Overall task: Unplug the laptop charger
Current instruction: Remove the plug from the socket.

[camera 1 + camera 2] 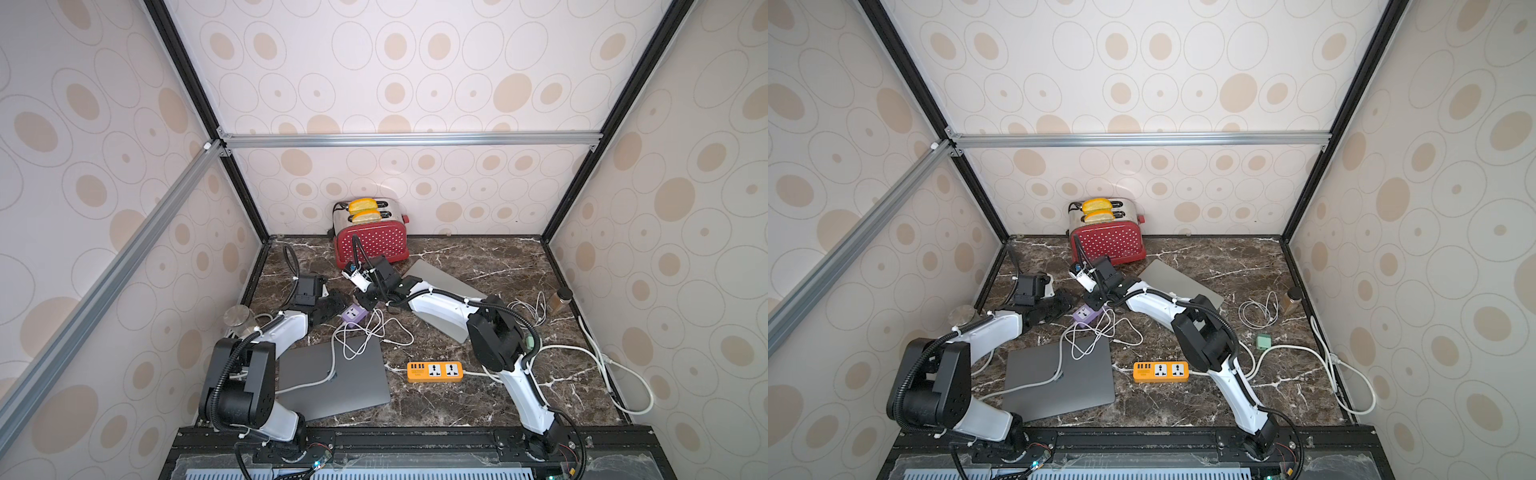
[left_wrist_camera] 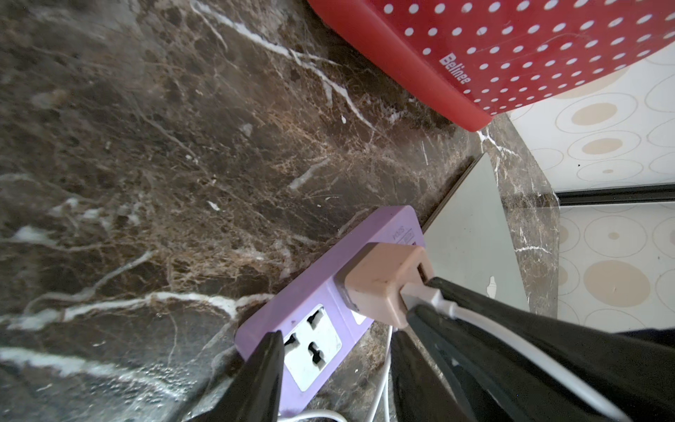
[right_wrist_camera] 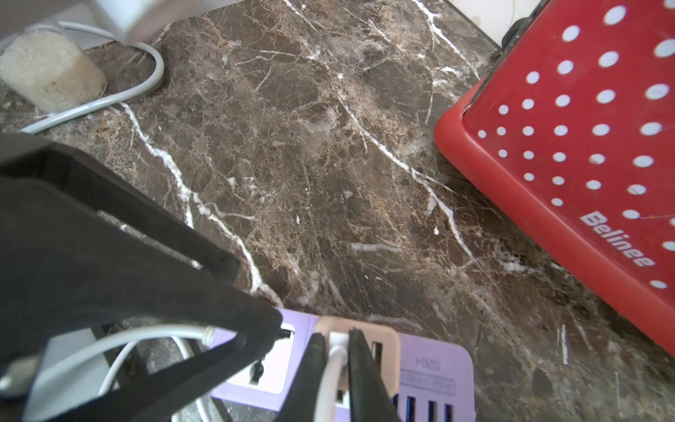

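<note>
The right tool point(image 3: 338, 338) is pinching the white plug point(image 2: 423, 294) where it is going into the pink charger block point(image 2: 376, 281). Its two black fingers are pressing in on either side of that plug, and the white cable point(image 3: 328, 380) is trailing out between them. The block is sitting plugged into the purple power strip point(image 2: 314, 292), right beside the strip's row of USB ports, and the neighbouring socket is showing its white face.

The left tool point(image 2: 336, 338) is straddling the other end of the strip. Its fingers are standing part way apart and, as far as I am making out, hovering over the strip. One fingertip point(image 2: 272, 343) is above the strip's face at the white socket, while the other is partly hiding behind the right tool's fingers.

In both top views the strip is lying on the marble bench point(image 1: 478, 399) in front of the red polka-dot toaster point(image 1: 372, 245), between the two arms. Thin white leads are tangling away from it toward a closed grey laptop point(image 1: 353, 390) near the front. A second laptop point(image 1: 440, 278) is lying partly under the right arm. An orange power strip point(image 1: 434, 371) is sitting nearer the front edge, well apart from the purple one, and a lidded glass jar point(image 1: 239, 316) is standing by the left wall, just behind the left arm.
</note>
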Controlling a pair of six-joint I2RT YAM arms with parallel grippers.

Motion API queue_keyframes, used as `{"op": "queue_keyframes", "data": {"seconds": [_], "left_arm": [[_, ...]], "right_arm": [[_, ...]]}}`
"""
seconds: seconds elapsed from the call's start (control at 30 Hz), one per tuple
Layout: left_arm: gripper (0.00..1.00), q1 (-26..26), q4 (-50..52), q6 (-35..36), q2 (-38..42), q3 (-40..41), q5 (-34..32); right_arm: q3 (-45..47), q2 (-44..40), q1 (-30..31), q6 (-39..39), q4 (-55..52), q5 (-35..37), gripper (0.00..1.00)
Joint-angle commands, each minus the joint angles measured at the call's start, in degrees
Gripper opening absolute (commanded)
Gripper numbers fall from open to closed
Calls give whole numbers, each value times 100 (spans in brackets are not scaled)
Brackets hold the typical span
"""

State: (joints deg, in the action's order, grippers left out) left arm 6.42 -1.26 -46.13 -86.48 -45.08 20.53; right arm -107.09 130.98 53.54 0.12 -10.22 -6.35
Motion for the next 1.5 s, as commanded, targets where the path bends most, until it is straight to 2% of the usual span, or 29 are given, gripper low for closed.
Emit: {"op": "queue_keyframes", "data": {"seconds": [0.0, 0.37, 0.7, 1.2, 1.47], "left_arm": [[49, -43, -232, -125, -52, 69, 18], [49, -43, -757, -318, -321, 135, 210], [50, -44, -1026, -357, -451, 87, 276], [49, -47, -707, -243, -851, -36, 163], [50, -46, -581, -34, -561, -1, 112]], "right_arm": [[-119, 112, 47, -20, 20, -55, 10], [50, 24, 43, 158, 109, -95, 0], [273, -63, 41, 271, 247, -147, 0], [443, -184, 39, 377, 395, -253, 0], [443, -180, 31, 429, 373, -223, 0]]}}
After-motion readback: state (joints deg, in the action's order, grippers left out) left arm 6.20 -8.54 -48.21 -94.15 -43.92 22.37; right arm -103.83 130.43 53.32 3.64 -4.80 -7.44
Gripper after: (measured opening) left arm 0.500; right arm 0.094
